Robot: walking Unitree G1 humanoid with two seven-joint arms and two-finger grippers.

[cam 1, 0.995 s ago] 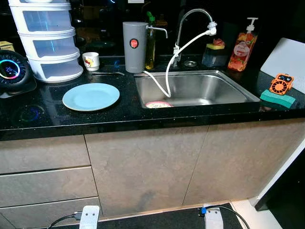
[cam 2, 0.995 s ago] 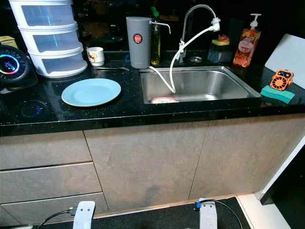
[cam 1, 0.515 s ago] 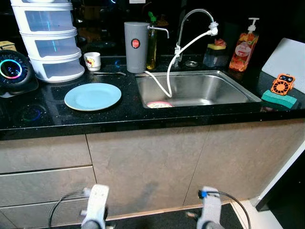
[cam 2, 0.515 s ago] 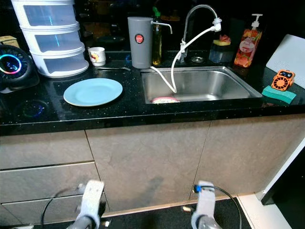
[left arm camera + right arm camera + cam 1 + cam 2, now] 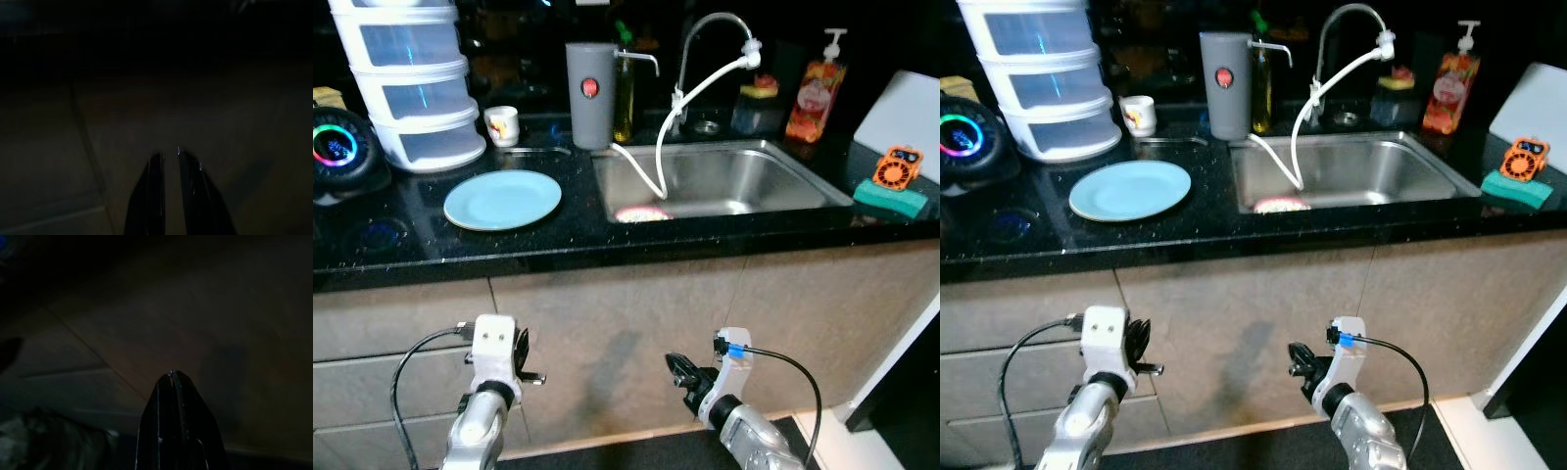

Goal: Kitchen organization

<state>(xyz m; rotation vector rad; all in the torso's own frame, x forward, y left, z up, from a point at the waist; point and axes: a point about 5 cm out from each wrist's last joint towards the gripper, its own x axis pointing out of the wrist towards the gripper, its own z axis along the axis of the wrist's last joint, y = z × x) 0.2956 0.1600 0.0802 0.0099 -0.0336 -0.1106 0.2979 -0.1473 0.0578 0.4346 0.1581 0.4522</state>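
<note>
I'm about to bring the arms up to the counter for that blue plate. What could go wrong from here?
1. Both grippers, left and right, sit low in front of the cabinet doors; rising straight up, they could hit the counter edge.
2. The blue plate lies flat, so it could be hard to grip and might slide.
3. The white hose hanging into the sink could snag an arm.

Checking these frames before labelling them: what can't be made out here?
- Pink dish in the sink: eye views, mostly hidden behind the sink's front wall.
- Drawer tower: top cut off by the frame edge.
- Soap bottle label: too small to read.
- Left wrist view: cabinet front too dark for detail beyond the left gripper.
</note>
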